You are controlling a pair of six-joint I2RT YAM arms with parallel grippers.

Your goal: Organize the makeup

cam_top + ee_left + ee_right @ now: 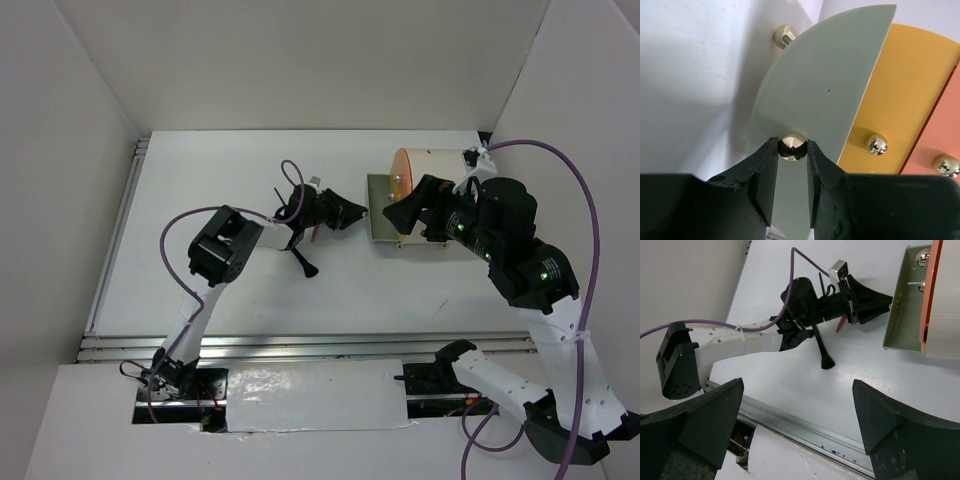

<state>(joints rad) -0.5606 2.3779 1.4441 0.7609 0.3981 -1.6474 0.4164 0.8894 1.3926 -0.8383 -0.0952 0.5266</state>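
The makeup lies on the table under my left arm: a black brush (301,262) (825,358), a short orange-pink stick (317,233) (840,326) and thin black sticks (281,194) (822,282). My left gripper (355,212) (791,142) (881,300) is shut on a gold knob (792,146) of the grey-green drawer (810,90) (383,222) that stands swung out of the drum-shaped box (435,163). My right gripper (412,205) (797,385) hovers open beside the box, with nothing between its fingers.
The box shows an orange tier (900,95) and a pink tier (942,125), each with its own gold knob. A metal rail (300,345) (805,427) runs along the table's near edge. White walls close in the back and both sides.
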